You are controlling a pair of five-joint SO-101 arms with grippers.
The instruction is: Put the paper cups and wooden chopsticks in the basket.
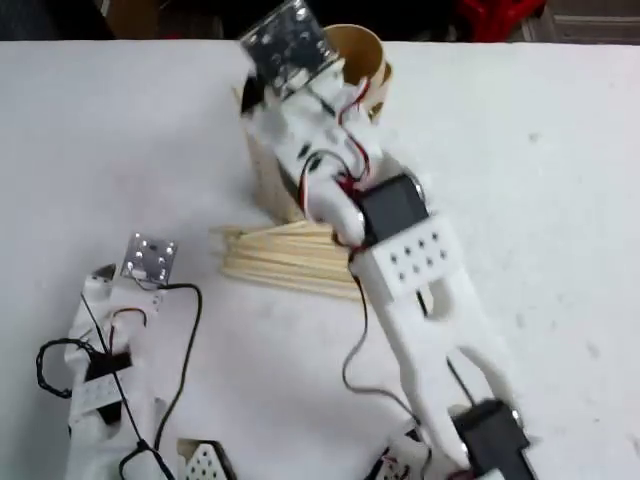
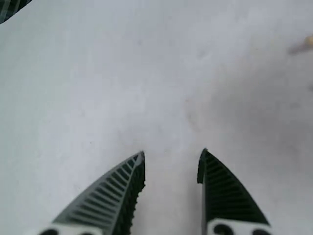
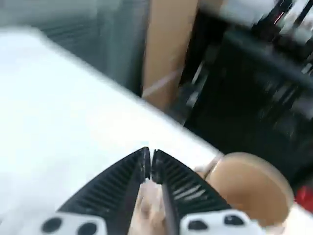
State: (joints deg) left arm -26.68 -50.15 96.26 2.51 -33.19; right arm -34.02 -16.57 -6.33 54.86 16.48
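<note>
We found right jaws nearly shut, holding nothing; paper cup (image 3: 249, 188) just beside them. Left jaws released over bare tabletop (image 2: 122, 73). Chopstick pile (image 1: 290, 262) lay nearer left jaws, long axis toward them.

One paper cup (image 1: 366, 52), one heap of wooden chopsticks (image 1: 285, 258), two arms (image 1: 425, 300)

1. My left arm (image 1: 105, 350) sits folded back, close to its base.
2. My left gripper (image 2: 172, 154) points downward, fingers apart.
3. My right arm (image 1: 430, 300) stretches far forward.
4. My right gripper (image 3: 149, 152) holds nothing, tips nearly touching.
</note>
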